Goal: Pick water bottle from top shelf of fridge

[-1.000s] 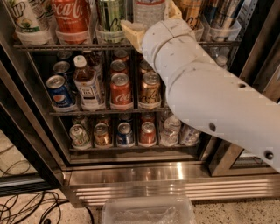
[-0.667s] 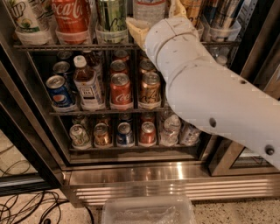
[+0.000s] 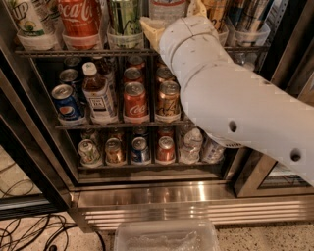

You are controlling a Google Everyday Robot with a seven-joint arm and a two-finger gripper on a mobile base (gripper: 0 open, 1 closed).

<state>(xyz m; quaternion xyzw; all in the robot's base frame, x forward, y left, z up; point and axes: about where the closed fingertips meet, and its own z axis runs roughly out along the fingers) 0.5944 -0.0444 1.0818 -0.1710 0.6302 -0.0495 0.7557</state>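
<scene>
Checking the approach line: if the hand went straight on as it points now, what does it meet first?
Likely the water bottle. The hand is up at the top shelf, pointing into the fridge, with the bottle directly ahead of it. Depth is unclear; it may already touch.

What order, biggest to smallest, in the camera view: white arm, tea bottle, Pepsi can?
The white arm (closest, so looks huge)
tea bottle
Pepsi can
The gripper is at the top shelf by the water bottle.
</scene>
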